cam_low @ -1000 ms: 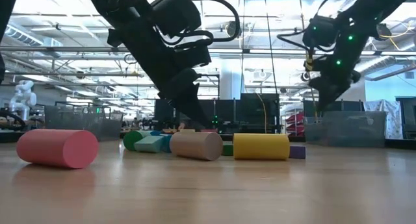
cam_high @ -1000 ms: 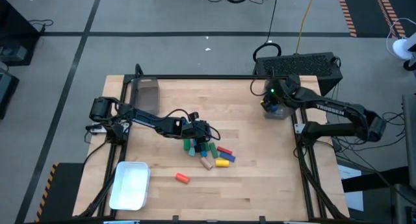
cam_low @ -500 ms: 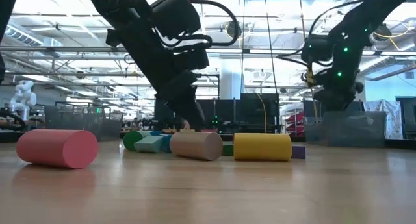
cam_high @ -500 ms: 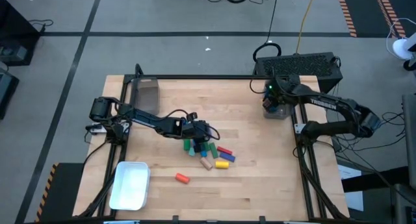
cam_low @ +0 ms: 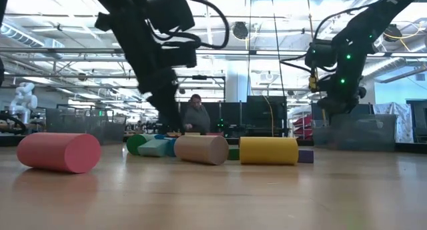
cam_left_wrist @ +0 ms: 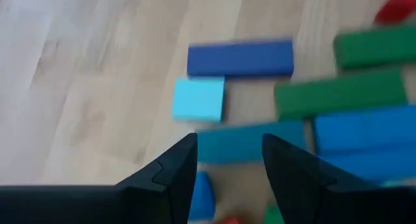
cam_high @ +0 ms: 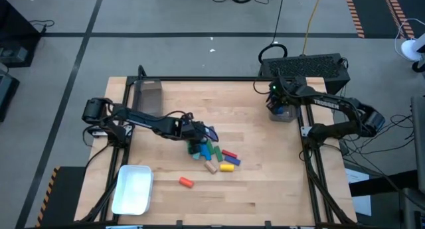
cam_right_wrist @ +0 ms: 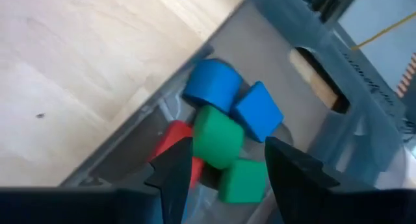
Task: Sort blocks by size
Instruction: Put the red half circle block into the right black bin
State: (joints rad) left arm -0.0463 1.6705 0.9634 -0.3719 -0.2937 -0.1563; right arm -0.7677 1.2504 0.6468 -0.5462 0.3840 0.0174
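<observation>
Two dark fingers (cam_left_wrist: 175,175) of the left gripper (cam_left_wrist: 229,169) stand apart over a light wooden table (cam_left_wrist: 84,87), with nothing between them. Just beyond their tips lies a teal bar (cam_left_wrist: 250,141). Past it sit a light blue cube (cam_left_wrist: 199,99) and a dark blue bar (cam_left_wrist: 240,58). Beside these lie two green bars (cam_left_wrist: 340,93), a bright blue block (cam_left_wrist: 364,134) and a red piece (cam_left_wrist: 396,6) at the edge.

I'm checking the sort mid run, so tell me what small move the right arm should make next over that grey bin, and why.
Probably lift the right gripper straight up and clear of the grey bin. Its jaws stand open with nothing between them, and a green block lies below among blue and red ones. The loose blocks still wait mid-table by the left gripper.
</observation>
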